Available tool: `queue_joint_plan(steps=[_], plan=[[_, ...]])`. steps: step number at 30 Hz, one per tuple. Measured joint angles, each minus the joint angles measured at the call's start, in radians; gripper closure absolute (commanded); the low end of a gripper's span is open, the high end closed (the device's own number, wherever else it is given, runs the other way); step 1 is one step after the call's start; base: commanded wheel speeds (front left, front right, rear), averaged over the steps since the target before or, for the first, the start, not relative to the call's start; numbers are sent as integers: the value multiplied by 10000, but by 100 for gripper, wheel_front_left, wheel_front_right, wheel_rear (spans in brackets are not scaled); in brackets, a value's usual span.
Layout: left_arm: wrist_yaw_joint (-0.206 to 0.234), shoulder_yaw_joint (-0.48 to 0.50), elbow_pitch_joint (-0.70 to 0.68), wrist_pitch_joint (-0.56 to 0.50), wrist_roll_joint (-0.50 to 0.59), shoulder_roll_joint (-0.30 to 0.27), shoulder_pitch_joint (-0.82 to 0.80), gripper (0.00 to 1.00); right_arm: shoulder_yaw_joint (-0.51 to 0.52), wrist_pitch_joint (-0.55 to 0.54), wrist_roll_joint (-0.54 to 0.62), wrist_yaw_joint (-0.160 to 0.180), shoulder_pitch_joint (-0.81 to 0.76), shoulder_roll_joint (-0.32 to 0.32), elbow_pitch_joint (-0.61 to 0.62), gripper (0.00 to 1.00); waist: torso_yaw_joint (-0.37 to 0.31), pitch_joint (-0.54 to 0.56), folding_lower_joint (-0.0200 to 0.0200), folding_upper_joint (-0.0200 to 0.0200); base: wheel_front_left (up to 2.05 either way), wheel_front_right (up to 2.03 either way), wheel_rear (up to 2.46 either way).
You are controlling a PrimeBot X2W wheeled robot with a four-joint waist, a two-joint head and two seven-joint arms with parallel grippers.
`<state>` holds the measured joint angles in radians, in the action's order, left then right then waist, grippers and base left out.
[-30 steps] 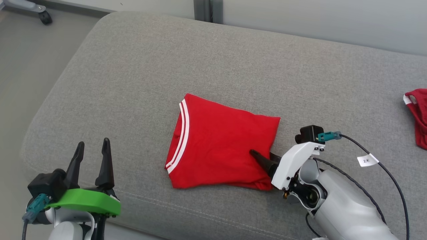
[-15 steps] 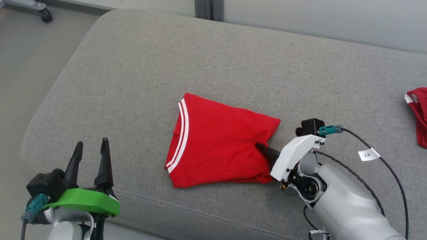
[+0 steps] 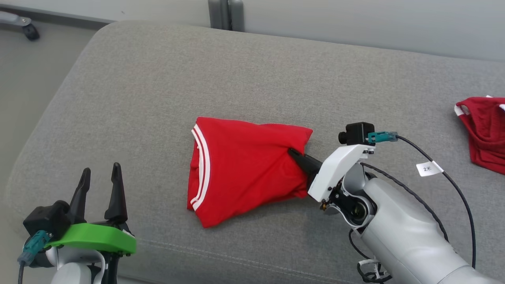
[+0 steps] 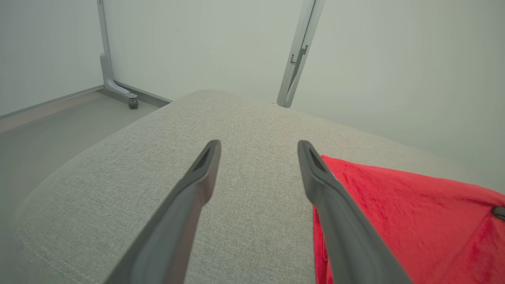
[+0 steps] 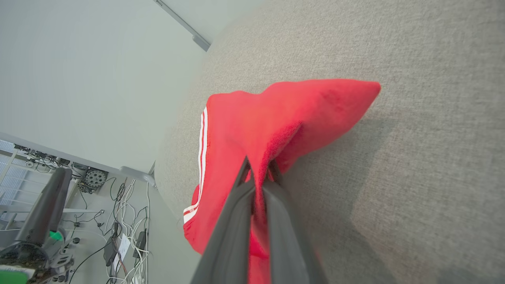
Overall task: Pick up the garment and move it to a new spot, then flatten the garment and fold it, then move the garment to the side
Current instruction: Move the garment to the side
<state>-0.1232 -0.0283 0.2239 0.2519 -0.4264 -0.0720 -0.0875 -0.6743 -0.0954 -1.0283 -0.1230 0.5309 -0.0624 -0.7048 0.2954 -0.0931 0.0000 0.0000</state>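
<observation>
A folded red garment (image 3: 240, 169) with white stripes along its left edge lies in the middle of the grey sofa cushion (image 3: 158, 90). My right gripper (image 3: 296, 157) is shut on its right edge, and the cloth bunches and lifts there; in the right wrist view the fingers (image 5: 272, 205) pinch the red fabric (image 5: 252, 126), which hangs raised off the cushion. My left gripper (image 3: 98, 177) stands open near the cushion's front left, apart from the garment, nothing between its fingers (image 4: 197, 189). The garment (image 4: 402, 221) shows at the right in the left wrist view.
A second red garment (image 3: 485, 130) with white trim lies crumpled at the cushion's far right. The cushion's front edge runs just before my grippers. A wheeled stand leg (image 3: 23, 25) sits on the floor at the far left. A pale wall stands behind.
My right gripper has closed on the garment's right edge and raised it, bunching the cloth. The head camera has shifted, so the whole scene sits further left.
</observation>
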Motion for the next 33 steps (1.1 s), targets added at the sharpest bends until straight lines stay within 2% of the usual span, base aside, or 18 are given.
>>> queue_joint_plan(steps=[16, 33], plan=[[0, 174, -77, 0, 0, -8, 75, 0, -159, 301, -23, 0, 411, -1005, 823, 100, -1489, 224, 0, 0, 0, 0, 0], [-2, 203, -238, 0, 0, -2, 121, 0, -94, 500, 428, 0, 1383, -2817, 1586, 100, -2849, 130, 0, 0, 0, 0, 0]])
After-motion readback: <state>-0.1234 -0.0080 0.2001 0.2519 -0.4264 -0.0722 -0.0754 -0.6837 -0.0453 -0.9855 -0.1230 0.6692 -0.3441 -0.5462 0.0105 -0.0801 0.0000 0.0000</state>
